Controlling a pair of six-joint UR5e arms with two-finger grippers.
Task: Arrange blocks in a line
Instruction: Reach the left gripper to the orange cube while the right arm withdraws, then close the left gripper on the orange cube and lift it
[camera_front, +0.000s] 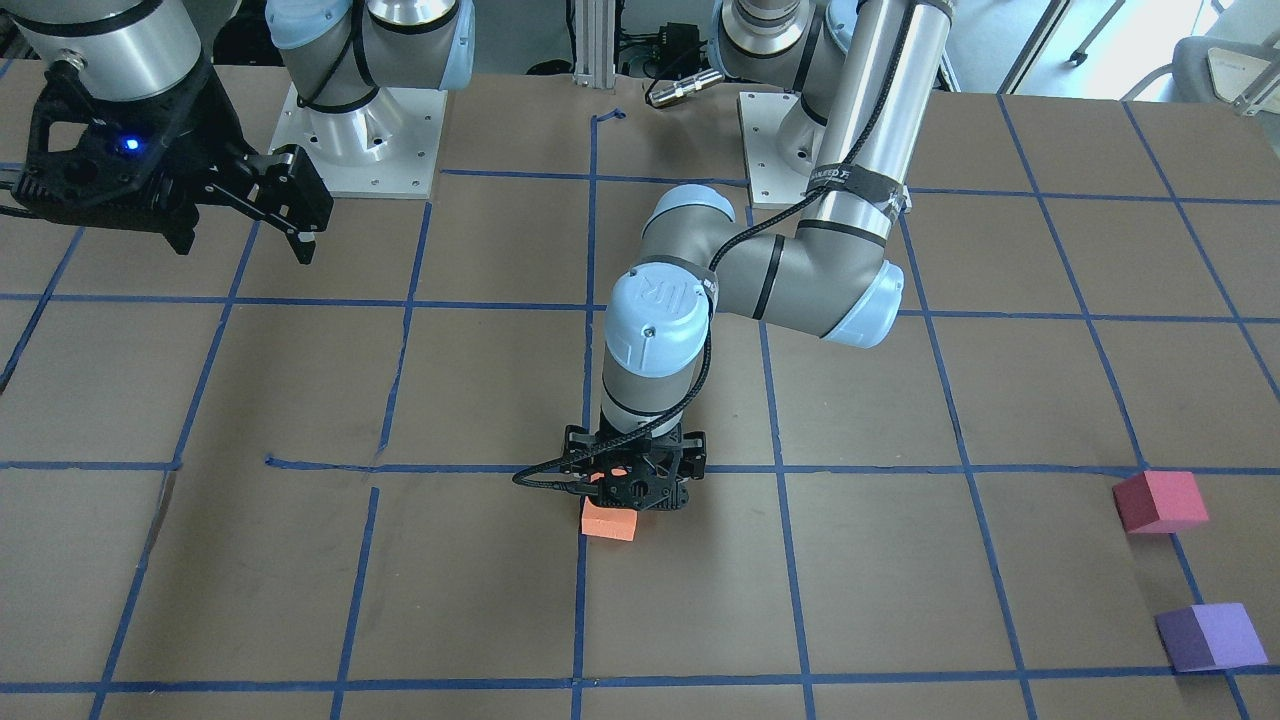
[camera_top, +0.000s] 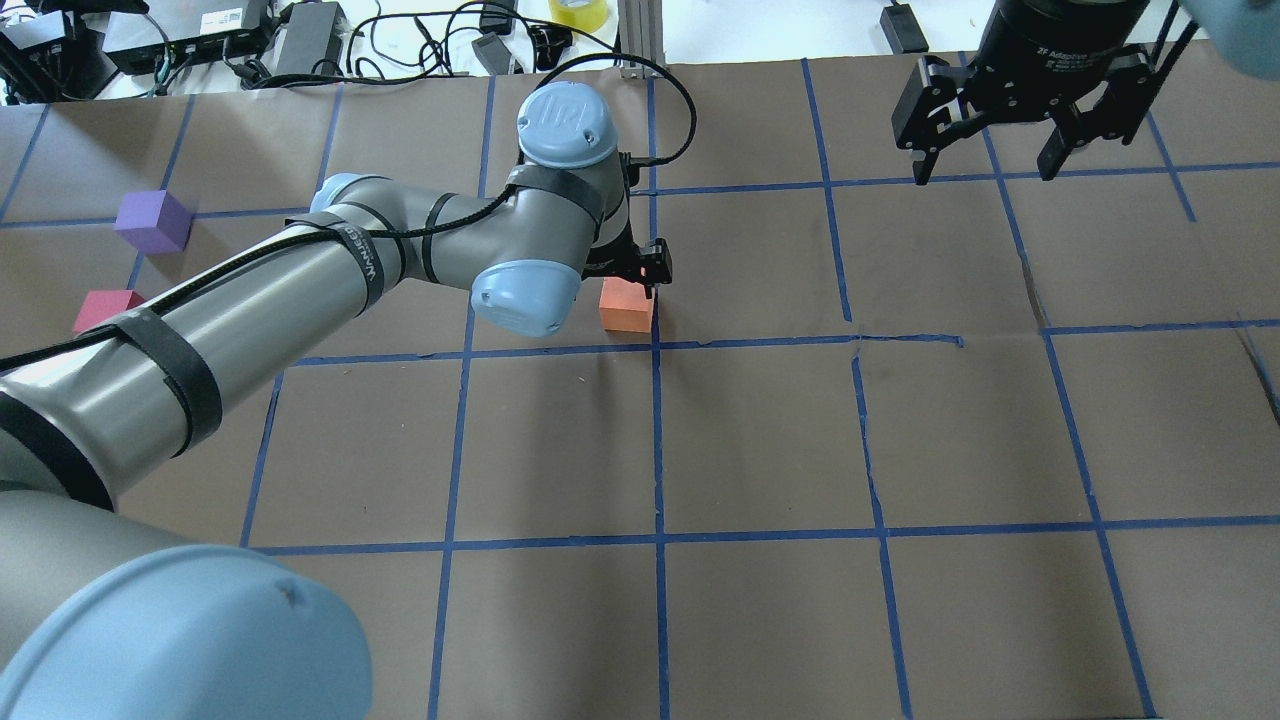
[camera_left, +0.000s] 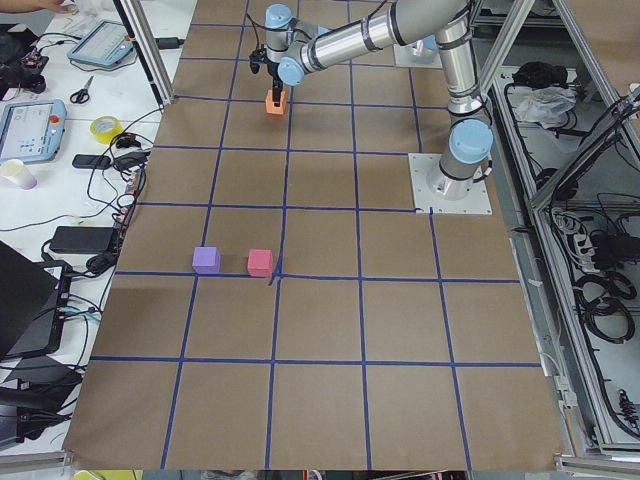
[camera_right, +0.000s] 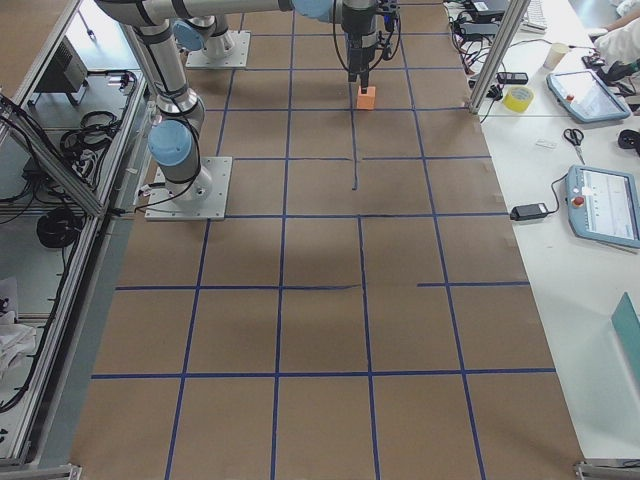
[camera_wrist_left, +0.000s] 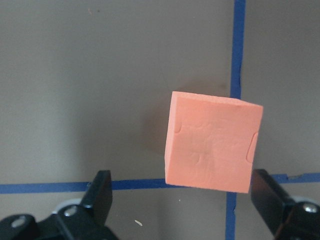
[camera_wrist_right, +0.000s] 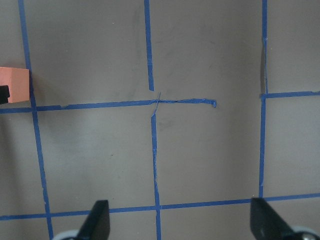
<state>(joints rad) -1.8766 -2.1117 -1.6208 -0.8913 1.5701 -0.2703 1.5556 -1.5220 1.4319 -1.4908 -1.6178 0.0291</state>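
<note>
The orange block (camera_front: 608, 524) sits on the table by a blue tape line near the middle, also in the overhead view (camera_top: 626, 306). My left gripper (camera_front: 628, 498) hangs right over it, open, with the block (camera_wrist_left: 212, 147) between its spread fingers (camera_wrist_left: 100, 195) in the left wrist view; the right-hand finger is close to the block's edge. The pink-red block (camera_top: 105, 308) and the purple block (camera_top: 152, 220) sit side by side far off on my left. My right gripper (camera_top: 988, 165) is open and empty, raised over the far right of the table.
The table (camera_top: 760, 430) is brown paper with a blue tape grid. Cables, power bricks and a tape roll (camera_top: 580, 10) lie beyond the far edge. The arm base plates (camera_front: 360, 140) stand at the robot's side.
</note>
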